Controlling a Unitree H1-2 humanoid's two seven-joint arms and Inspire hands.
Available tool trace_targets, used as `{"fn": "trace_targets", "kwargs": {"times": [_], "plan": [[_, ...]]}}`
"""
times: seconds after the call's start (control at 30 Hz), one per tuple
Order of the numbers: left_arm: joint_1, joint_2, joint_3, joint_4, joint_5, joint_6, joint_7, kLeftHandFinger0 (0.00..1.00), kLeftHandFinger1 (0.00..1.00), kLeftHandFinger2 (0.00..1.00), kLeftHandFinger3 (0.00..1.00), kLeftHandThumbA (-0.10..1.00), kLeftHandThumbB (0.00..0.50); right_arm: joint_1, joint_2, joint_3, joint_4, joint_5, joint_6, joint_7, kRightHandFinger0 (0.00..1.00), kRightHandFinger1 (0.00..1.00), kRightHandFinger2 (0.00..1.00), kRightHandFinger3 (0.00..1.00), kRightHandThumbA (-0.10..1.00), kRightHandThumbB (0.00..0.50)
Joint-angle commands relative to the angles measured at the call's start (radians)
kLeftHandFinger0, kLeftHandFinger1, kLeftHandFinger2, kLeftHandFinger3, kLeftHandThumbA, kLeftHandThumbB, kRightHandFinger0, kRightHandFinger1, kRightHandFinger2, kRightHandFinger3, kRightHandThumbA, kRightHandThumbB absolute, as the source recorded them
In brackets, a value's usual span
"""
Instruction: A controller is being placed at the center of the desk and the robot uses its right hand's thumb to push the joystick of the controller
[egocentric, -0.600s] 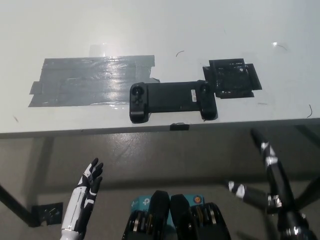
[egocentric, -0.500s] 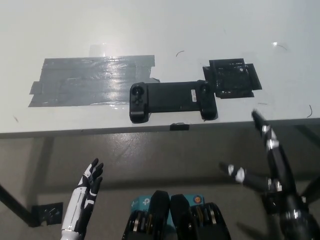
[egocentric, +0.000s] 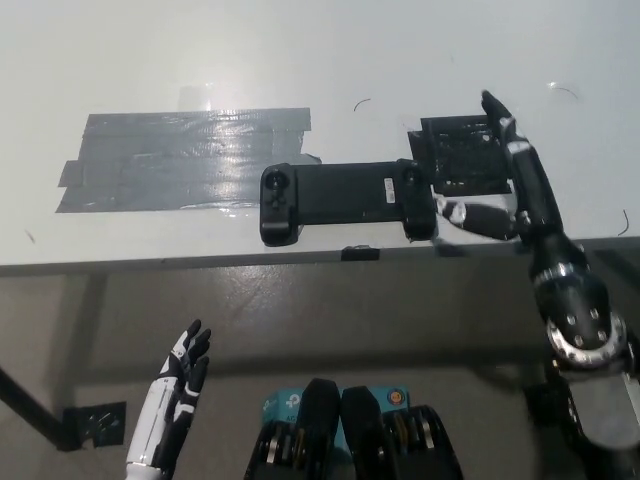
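Two hands were in view, and only the black right hand (egocentric: 500, 190) was anywhere near the work. It reached over the counter (egocentric: 330, 60) edge from the lower right, open and holding nothing, fingers spread: one long finger stretched up across the black tape patch (egocentric: 465, 158), the thumb (egocentric: 470, 218) pointing sideways toward the controller (egocentric: 345, 200).

The controller lay near the front edge of the counter, about mid-width, its long axis running left to right along that edge. Its right grip sat just to the left of the thumb tip, close beside it; whether they touched could not be told. The right joystick (egocentric: 408, 181) showed on that grip, up and to the left of the thumb, so the coming push looked to need the thumb carried leftward and a little farther from the edge, then brought down on the stick. A second stick (egocentric: 277, 186) sat at the far left end, well away.

A grey tape strip (egocentric: 180, 160) lay left of the controller. The white left hand (egocentric: 175, 405) hung low at lower left, below the counter, fingers apart, empty.
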Motion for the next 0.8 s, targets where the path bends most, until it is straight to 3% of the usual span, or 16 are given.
{"fn": "trace_targets", "kwargs": {"times": [0.0,0.13,0.27,0.77], "plan": [[-0.003,0.006,-0.006,-0.033,0.0,-0.029,-0.005,1.0,1.0,1.0,1.0,0.92,0.016,-0.119,-0.002,0.002,0.084,-0.009,0.041,-0.018,1.0,1.0,1.0,1.0,0.99,0.273],[-0.005,0.005,-0.005,-0.039,-0.004,-0.019,-0.005,1.0,1.0,1.0,1.0,0.91,0.015,-0.169,0.007,0.014,0.18,-0.024,0.053,-0.034,1.0,1.0,1.0,1.0,0.99,0.266],[-0.006,0.007,-0.004,-0.048,-0.006,-0.012,-0.007,1.0,1.0,1.0,1.0,0.91,0.009,-0.22,0.026,0.003,0.288,0.005,0.027,-0.046,1.0,1.0,1.0,1.0,0.93,0.27],[-0.023,0.005,-0.008,-0.034,-0.002,-0.014,-0.005,1.0,1.0,1.0,1.0,0.9,0.013,-0.325,0.035,0.017,0.545,-0.011,-0.025,-0.117,1.0,1.0,1.0,1.0,0.97,0.271]]}}
